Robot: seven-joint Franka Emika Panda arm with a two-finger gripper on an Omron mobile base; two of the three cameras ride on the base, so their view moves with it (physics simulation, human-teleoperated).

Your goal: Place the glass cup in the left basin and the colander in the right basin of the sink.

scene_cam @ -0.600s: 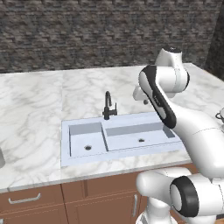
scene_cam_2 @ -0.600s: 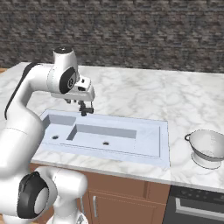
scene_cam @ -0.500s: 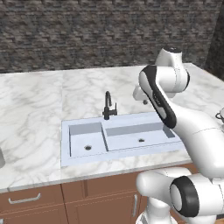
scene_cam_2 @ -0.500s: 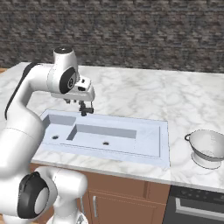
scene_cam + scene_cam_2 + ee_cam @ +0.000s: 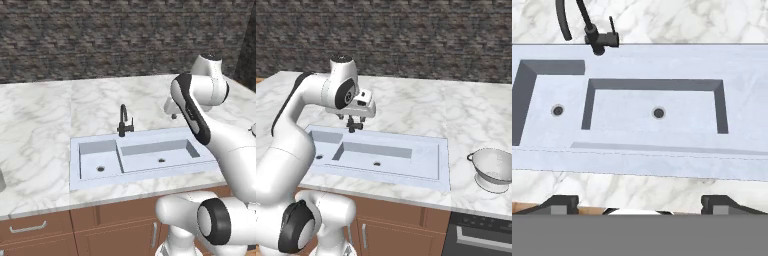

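Observation:
The sink (image 5: 75, 182) is set into the marble counter, with the smaller left basin (image 5: 98, 161) and the wider right basin (image 5: 160, 152), both empty. From above, the hand view has the left basin (image 5: 542, 107) and right basin (image 5: 657, 100) with their dark drains. The colander (image 5: 495, 170) stands on the counter to the right of the sink. A grey sliver of the glass cup (image 5: 1, 181) is cut by the left edge. My gripper (image 5: 173, 115) (image 5: 351, 119) (image 5: 639, 202) hangs open and empty above the sink's basins.
The thin black faucet (image 5: 123, 121) (image 5: 594, 32) rises behind the divider between the basins, close to my gripper in the right base view. A dark stone wall (image 5: 100, 40) backs the counter. Wooden cabinet fronts (image 5: 50, 230) run below the counter edge.

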